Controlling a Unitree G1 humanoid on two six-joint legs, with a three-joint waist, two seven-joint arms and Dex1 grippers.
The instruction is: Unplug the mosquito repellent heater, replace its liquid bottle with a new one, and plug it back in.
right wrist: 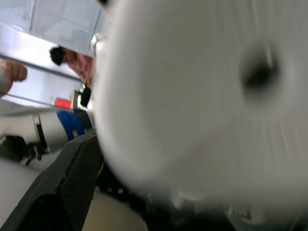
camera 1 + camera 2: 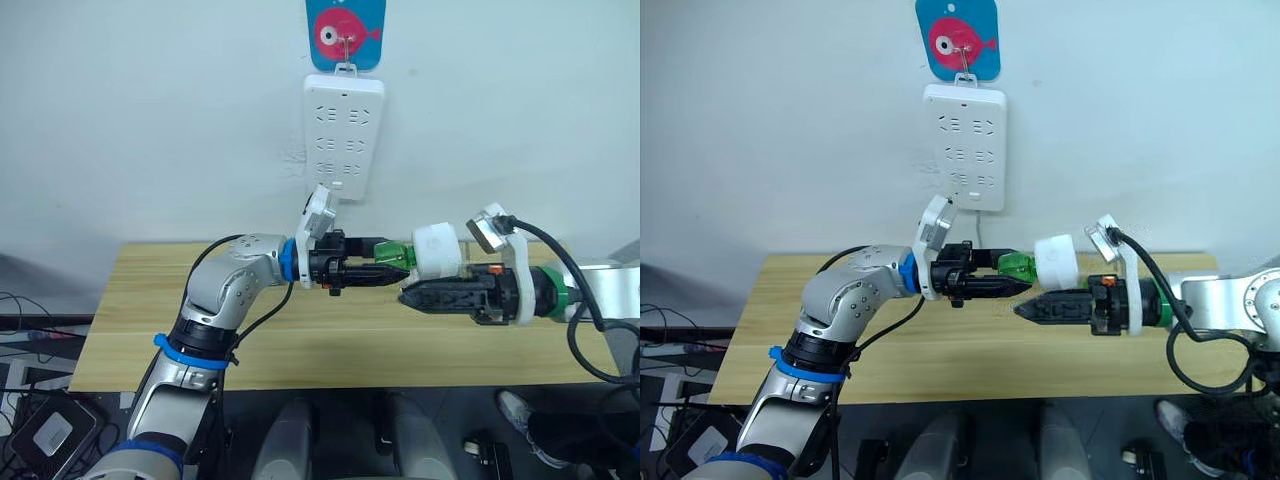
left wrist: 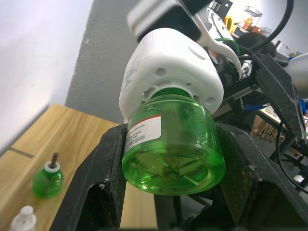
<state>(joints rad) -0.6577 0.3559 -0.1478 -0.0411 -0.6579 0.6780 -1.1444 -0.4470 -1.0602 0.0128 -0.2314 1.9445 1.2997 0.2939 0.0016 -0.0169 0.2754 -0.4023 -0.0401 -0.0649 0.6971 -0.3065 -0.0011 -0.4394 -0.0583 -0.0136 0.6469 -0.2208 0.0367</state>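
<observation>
The white mosquito repellent heater (image 2: 437,250) hangs in the air over the table with a green liquid bottle (image 2: 397,257) sticking out of its underside, toward my left. My left gripper (image 2: 390,264) is shut on that bottle; in the left wrist view its black fingers (image 3: 103,183) clamp both sides of the green bottle (image 3: 173,144) below the heater (image 3: 168,67). My right gripper (image 2: 408,295) sits just under the heater, pointing left. The heater looms close in front of the right wrist camera. A second green bottle (image 3: 47,179) with a wick stands on the table.
A long white power strip (image 2: 343,135) hangs on the wall under a blue fish hook (image 2: 345,30), above and behind the grippers. A small white-capped item (image 3: 23,217) stands near the second bottle. The wooden table (image 2: 150,310) spreads below both arms.
</observation>
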